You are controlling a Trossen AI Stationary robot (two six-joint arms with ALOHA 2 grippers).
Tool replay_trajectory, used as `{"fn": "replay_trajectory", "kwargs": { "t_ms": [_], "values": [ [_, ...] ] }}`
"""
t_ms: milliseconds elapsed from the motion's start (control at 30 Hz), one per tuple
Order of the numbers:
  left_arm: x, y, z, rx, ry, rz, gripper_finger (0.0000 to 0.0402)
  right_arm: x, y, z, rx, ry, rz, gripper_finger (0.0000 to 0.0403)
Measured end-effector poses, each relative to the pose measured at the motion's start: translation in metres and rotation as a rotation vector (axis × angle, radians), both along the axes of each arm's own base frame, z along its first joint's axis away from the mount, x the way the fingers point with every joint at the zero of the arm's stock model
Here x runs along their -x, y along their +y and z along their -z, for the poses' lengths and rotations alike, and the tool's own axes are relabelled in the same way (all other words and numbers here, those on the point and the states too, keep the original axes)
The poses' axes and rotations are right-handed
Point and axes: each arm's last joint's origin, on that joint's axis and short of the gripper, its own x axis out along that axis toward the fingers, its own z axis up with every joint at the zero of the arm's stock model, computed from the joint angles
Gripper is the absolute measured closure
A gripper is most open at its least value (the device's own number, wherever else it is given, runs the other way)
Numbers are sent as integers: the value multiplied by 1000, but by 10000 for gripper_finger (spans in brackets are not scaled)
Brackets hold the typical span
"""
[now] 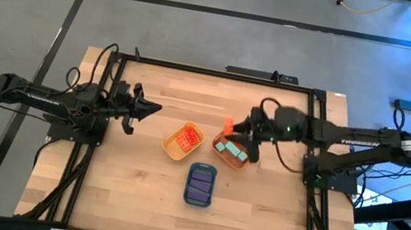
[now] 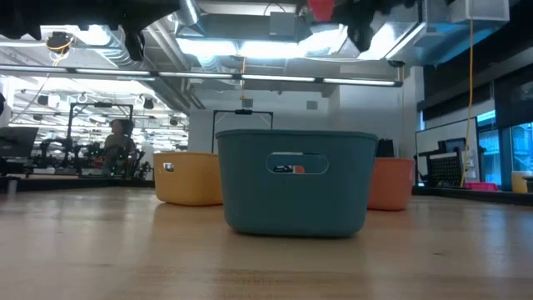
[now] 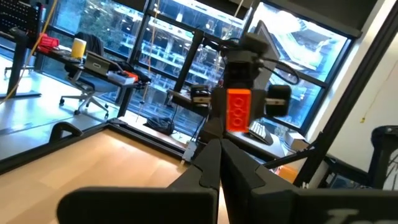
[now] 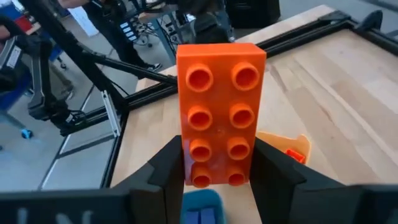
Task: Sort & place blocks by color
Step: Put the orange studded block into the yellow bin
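Holding a red-orange block [image 4: 219, 112] clamped upright in my right gripper [image 4: 217, 177], raised above the orange tray [image 1: 231, 153] with teal blocks [image 1: 227, 147] inside, yellow tray [image 1: 183, 142] and blue tray [image 1: 201, 184] nearby, my left gripper [image 1: 153, 109] pinched together, waiting left of the trays.

Three trays [image 1: 183, 142], two arms [image 1: 41, 96], one held red-orange block [image 4: 219, 112].

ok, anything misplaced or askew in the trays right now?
Nothing stands out. Red-orange blocks lie in the yellow tray, teal blocks in the orange tray, purple blocks in the blue tray. The right end effector holds a red-orange block, not yet placed.
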Motion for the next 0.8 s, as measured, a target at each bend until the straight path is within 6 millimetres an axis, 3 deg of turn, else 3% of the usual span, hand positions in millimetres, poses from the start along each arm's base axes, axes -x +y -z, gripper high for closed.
{"fn": "replay_trajectory", "kwargs": {
  "t_ms": [267,500,800],
  "values": [
    [0,0,0,-1,-1,1,399,3,34,11,20,7,43,262],
    [0,0,0,-1,-1,2,401,3,36,25,-45,-38,54,262],
    [0,0,0,-1,-1,2,394,2,37,22,-51,-84,52,262]
  ]
}}
